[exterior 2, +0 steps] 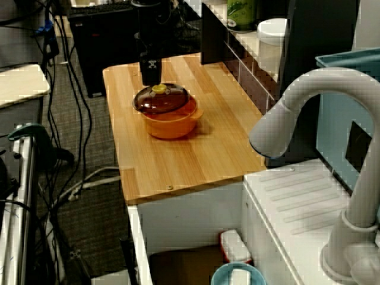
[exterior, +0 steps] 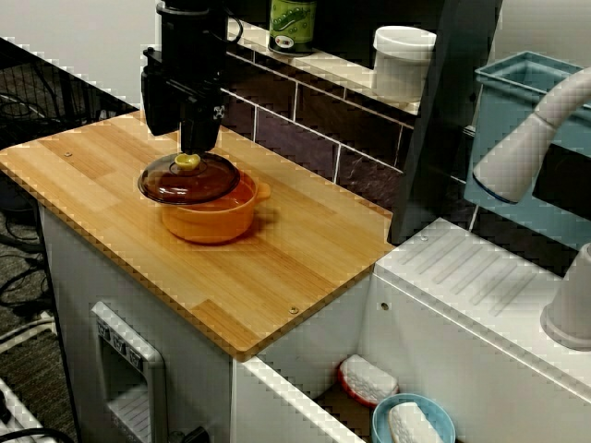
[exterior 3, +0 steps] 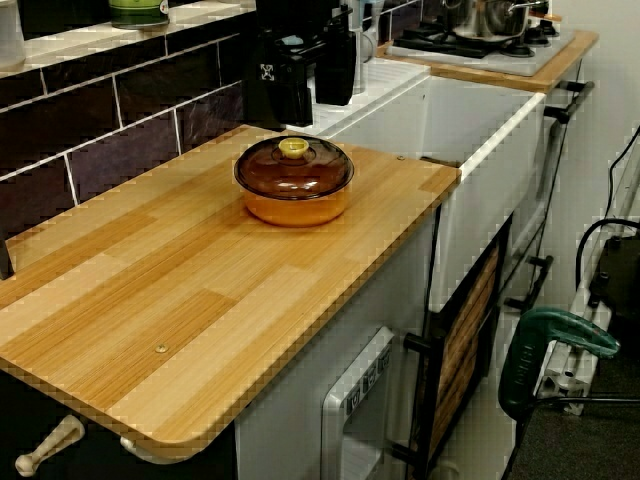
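Pot (exterior: pixel 211 221) orange, lid (exterior: pixel 189 182) brown glass

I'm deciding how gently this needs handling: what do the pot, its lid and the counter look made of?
The pot looks glossy, opaque orange: enamel or plastic. The lid is see-through brown, so glass or clear plastic, with a yellow knob. The counter shows matte light wood-grain strips, perhaps laminate.

Black, boxy arm (exterior: pixel 189 65); matte housing bearing a small white marking (exterior 2: pixel 151 64) (low down, near the jaws); jaws black too.
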### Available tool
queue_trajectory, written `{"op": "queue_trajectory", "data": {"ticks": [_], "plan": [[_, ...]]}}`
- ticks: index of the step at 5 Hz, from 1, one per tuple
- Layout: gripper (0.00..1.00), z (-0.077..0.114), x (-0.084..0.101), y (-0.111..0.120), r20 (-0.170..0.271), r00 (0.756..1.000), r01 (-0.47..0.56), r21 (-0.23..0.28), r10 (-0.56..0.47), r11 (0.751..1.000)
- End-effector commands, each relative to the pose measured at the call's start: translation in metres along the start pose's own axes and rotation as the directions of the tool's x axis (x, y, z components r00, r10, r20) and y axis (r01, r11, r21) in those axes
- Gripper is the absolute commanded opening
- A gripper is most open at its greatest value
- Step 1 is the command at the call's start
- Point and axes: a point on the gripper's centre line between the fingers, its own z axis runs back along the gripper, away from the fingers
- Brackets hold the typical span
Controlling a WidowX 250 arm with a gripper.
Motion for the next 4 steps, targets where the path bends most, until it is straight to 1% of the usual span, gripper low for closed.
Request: {"op": "queue_trajectory", "data": {"ticks": [1, 2, 3, 4], "plan": [[1.00, 0.0175, -0.0010, 0.0031, 0.069, 0.998, 0.011, 0.024, -0.012, 1.000], [1.00, 0.0150, -0.0004, 0.0041, 0.092, 0.996, 0.010, 0.042, -0.014, 0.999], [1.00, 0.0123, 0.0013, 0.0047, 0.101, 0.995, 0.002, 0.054, -0.007, 0.999], [1.00, 0.0107, 0.0026, 0.0055, 0.103, 0.995, -0.006, 0.056, 0.000, 0.998]]}}
